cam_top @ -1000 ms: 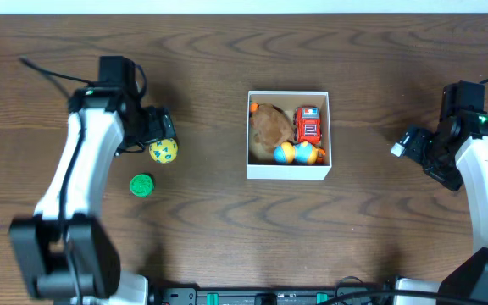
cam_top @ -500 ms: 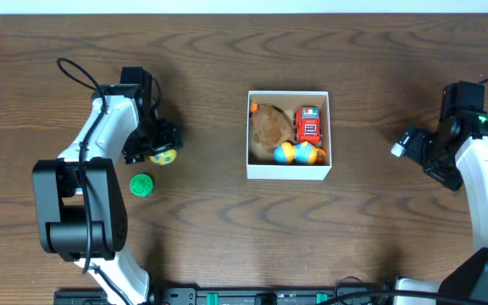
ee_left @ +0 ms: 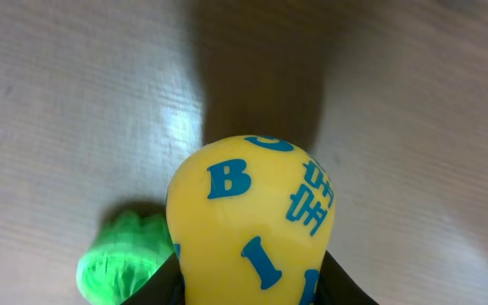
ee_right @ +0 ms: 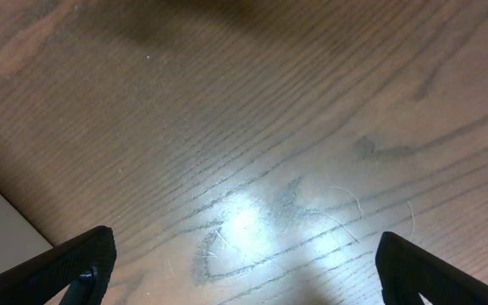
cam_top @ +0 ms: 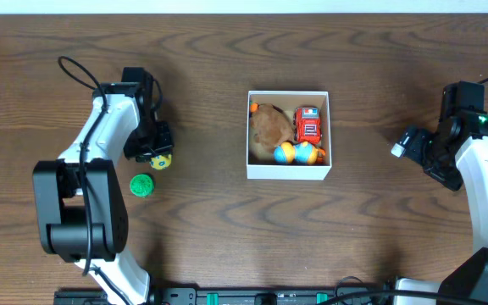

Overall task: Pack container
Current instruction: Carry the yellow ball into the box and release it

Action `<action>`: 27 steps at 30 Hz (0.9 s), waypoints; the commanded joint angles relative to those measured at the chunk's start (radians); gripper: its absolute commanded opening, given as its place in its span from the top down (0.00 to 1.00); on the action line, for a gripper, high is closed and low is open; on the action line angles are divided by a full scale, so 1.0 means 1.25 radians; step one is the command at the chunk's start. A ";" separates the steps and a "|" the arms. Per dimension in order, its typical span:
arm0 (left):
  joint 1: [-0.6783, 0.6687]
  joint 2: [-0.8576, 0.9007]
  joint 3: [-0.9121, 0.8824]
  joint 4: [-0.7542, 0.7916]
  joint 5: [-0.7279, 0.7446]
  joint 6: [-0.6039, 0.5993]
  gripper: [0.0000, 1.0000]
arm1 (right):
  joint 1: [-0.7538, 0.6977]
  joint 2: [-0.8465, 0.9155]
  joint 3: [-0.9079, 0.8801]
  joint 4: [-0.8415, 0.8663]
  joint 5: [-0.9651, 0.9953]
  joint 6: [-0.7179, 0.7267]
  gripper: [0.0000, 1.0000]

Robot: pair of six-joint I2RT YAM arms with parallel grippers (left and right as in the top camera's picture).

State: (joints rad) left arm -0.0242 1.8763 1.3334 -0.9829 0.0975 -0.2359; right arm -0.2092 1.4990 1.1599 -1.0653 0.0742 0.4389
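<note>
Left gripper [cam_top: 158,156] at ball [ee_left: 252,212]: slip risk.
Fingers [ee_left: 166,293] flank it; clamp unclear. Lift early and you'll roll it. Right gripper [ee_right: 244,263] released.

1 ea: container [cam_top: 287,173], ball [cam_top: 161,159], green toy [cam_top: 142,185], plush [cam_top: 269,127], red car [cam_top: 308,124].

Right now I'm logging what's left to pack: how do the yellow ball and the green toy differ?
The yellow ball is bigger than the green toy. The yellow ball is smooth with blue letters; the green toy is plain and textured. The yellow ball sits between the fingers of the left tool; the green toy lies free on the table. Both are outside the container.
</note>
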 commanded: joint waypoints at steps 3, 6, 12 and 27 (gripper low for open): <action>-0.121 -0.146 0.154 -0.060 -0.006 0.039 0.81 | -0.005 0.004 -0.003 0.001 -0.003 -0.008 0.01; -0.232 -0.212 0.203 -0.044 -0.016 0.089 0.81 | -0.005 0.004 -0.003 0.002 -0.003 -0.008 0.01; -0.444 -0.245 0.203 0.027 -0.058 0.124 0.81 | -0.005 0.004 -0.003 0.001 -0.003 -0.008 0.01; -0.549 -0.004 0.181 0.043 -0.084 0.129 0.62 | -0.005 0.004 -0.003 -0.003 -0.003 -0.009 0.01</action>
State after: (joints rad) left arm -0.7139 1.8465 1.5616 -0.9237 0.0181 -0.0883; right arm -0.2092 1.4990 1.1591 -1.0660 0.0708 0.4389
